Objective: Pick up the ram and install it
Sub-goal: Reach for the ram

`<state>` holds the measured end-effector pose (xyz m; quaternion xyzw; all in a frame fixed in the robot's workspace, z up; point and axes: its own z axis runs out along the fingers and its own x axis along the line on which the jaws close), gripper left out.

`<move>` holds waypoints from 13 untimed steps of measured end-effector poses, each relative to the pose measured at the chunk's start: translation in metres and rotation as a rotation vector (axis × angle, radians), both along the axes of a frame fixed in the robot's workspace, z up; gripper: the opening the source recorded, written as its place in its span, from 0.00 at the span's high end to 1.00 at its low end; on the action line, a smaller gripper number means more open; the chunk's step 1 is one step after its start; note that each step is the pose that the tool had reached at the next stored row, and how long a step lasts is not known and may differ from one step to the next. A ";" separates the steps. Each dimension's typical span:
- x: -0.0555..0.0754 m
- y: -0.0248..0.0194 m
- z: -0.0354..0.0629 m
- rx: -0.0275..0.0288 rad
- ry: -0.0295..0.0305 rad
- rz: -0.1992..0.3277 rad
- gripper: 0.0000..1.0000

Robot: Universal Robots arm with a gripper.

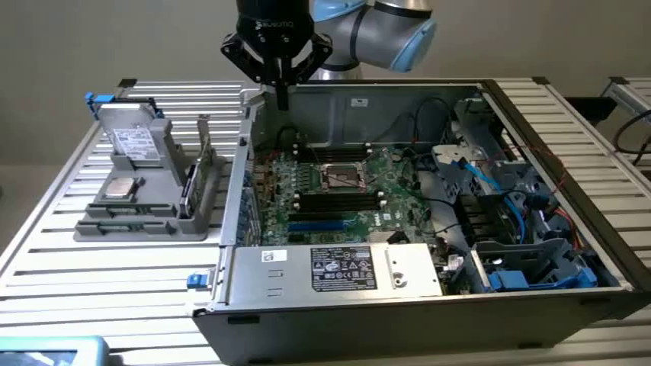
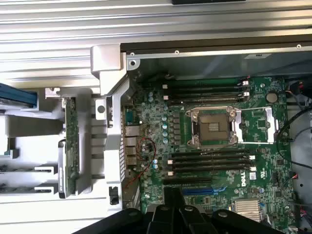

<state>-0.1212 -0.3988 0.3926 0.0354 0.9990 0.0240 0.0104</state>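
The ram (image 2: 72,139) is a slim green board standing on edge in the grey holder (image 1: 142,221), outside the computer case. In the exterior view the ram (image 1: 207,171) stands in the low slots at the holder's front. My gripper (image 1: 280,97) hangs above the case's far corner by its side wall, apart from the ram and higher than it. Its black fingers (image 2: 173,197) are pressed together with nothing between them. Inside the case, long black memory slots (image 2: 209,163) lie beside the bare processor socket (image 2: 213,127) on the green motherboard (image 1: 305,171).
The holder also carries a square silver chip (image 1: 120,188) and a drive (image 1: 133,141). The case's metal wall (image 1: 242,175) stands between holder and motherboard. Cables and drive cages (image 1: 508,221) fill the case at the exterior view's right. A power supply (image 1: 341,268) sits at the front.
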 end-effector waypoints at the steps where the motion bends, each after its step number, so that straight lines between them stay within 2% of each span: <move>1: 0.000 0.0000 0.0000 0.0000 0.0000 0.000 0.89; 13: 0.000 -0.0006 -0.0004 -0.0002 0.0002 0.000 0.89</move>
